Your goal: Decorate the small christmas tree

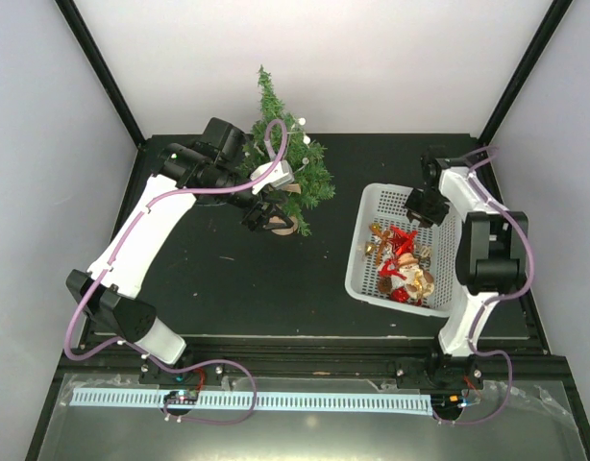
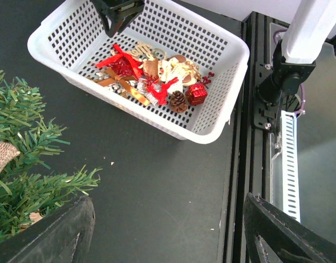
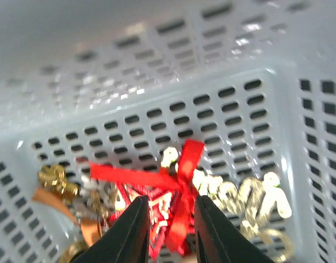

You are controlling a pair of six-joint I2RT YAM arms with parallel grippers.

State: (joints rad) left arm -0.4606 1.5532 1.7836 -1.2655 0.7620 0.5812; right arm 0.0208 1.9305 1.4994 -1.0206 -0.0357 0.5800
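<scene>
Small christmas tree point(image 1: 273, 108) green; basket point(image 2: 222, 33) white, slotted; bow point(image 3: 146, 178) red; trinkets point(image 3: 255, 200) gold; table point(image 1: 228, 279) black.

A white perforated basket point(image 1: 372, 205) is sitting on the dark counter point(image 1: 228, 279), holding a heap of ornaments: a red ribbon bow point(image 3: 173, 178), a pinecone point(image 2: 178, 101), a small red gift box point(image 2: 197, 93) and gold pieces point(image 3: 255, 200).

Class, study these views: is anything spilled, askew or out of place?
Nothing stands out. The ornaments all lie inside the white basket, none spilled; only a few pale specks dot the table near the small christmas tree.
</scene>
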